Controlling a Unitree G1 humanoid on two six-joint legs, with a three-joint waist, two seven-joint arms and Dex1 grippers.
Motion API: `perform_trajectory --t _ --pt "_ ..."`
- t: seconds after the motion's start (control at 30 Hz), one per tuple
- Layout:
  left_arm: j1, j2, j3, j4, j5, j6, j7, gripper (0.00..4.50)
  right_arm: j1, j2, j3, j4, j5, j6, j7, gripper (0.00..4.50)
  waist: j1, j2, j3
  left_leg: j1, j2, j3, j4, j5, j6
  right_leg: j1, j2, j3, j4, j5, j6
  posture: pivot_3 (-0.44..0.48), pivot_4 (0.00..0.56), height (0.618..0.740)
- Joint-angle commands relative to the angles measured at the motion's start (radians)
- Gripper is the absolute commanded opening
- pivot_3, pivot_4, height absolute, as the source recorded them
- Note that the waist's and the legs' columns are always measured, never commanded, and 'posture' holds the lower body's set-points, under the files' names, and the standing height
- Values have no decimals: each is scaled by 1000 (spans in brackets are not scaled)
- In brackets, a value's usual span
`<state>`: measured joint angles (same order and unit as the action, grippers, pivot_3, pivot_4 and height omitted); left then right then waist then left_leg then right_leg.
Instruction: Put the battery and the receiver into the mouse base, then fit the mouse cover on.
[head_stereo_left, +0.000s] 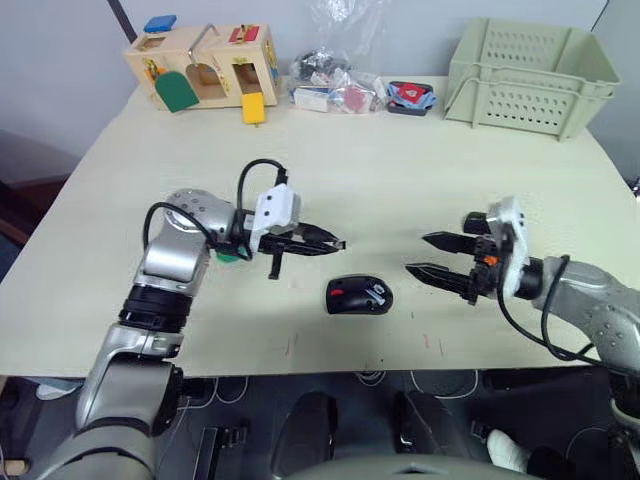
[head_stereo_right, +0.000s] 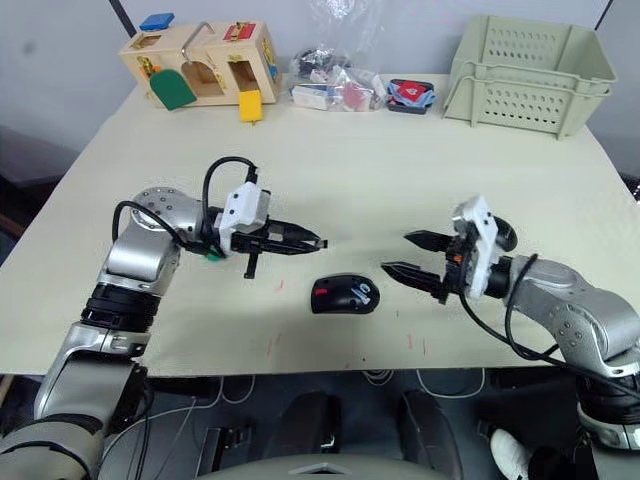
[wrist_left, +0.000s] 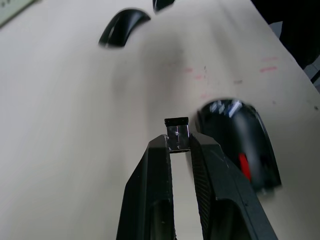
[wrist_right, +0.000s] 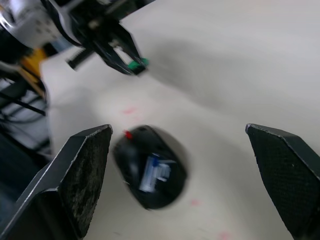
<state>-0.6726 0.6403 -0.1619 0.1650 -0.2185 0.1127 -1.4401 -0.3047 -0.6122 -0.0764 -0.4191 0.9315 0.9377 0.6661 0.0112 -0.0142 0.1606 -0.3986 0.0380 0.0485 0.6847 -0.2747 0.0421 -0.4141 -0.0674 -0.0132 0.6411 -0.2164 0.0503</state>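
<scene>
left pincer (wrist_left: 179, 145) pinching receiver (wrist_left: 177, 134) | right pincer (head_stereo_left: 432, 258) wide | mouse base (head_stereo_left: 359, 296) between, bare table (head_stereo_left: 400, 170) around

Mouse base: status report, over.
Left gripper shut on receiver. Right gripper open, empty. Mouse base on table, battery in, cover off.

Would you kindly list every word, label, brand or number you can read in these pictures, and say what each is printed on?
No text can be read anywhere.
Blue-and-white battery seated in the black oval mouse base: any print is too blurred to read.
Clear plastic bags of small parts at the table's far edge: labels too small to read.
Small metal receiver held in the left gripper: no marking legible.
</scene>
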Motion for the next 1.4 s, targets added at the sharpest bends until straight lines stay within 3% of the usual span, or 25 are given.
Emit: perform_trajectory --t 0.03,0.2,0.3,0.5,0.73,1.03,1.13,1.37,1.4 --pt "-30 -14 -14 -60 -5 -1 15 41 -76 39 -47 10 200 197 -166 4500 -2 0 0 0 0 0 0 0 0 0 0 0 0 0 0 0 150 740" --pt "-46 -35 -38 -88 -6 -11 28 41 -150 116 -77 109 432 334 -410 4500 2 -1 0 -1 0 0 0 0 0 -1 0 0 0 0 0 0 150 740" --pt "-56 -40 -45 -97 -13 -17 21 41 -185 156 -62 199 638 332 -593 4500 0 -1 1 -1 0 -1 0 0 0 -1 0 0 -1 0 0 0 150 740" --pt "-58 -39 -49 -108 -24 -15 2 41 -202 144 3 238 853 278 -792 4500 -3 -1 1 -1 0 -1 -1 0 0 -1 0 1 0 0 0 0 150 740" --pt "-51 -40 -52 -124 -32 -29 -20 41 -207 108 102 238 1028 198 -924 4500 -5 -1 1 -2 0 -1 -1 0 0 -2 0 1 -1 0 0 0 150 740" --pt "-41 -33 -58 -125 -31 -41 -42 41 -217 103 124 246 1041 170 -928 4500 -15 -1 1 -2 0 -1 -1 0 0 -2 0 1 -1 0 0 0 150 740" --pt "-40 -34 -57 -125 -30 -40 -41 41 -218 99 127 245 1041 171 -924 3692 -21 -1 1 -3 1 -2 -1 0 0 -2 0 1 -1 0 0 0 150 740" --pt "-40 -34 -55 -116 -26 -47 -38 41 -214 90 133 243 1041 173 -922 275 -23 -1 1 -3 1 -2 -1 0 0 -3 0 1 -1 0 0 0 150 740" --pt "-39 -33 -56 -115 -26 -50 -38 41 -214 89 133 242 1041 173 -921 40 -23 -1 1 -3 1 -1 -1 0 0 -3 0 1 -1 0 0 0 150 740"
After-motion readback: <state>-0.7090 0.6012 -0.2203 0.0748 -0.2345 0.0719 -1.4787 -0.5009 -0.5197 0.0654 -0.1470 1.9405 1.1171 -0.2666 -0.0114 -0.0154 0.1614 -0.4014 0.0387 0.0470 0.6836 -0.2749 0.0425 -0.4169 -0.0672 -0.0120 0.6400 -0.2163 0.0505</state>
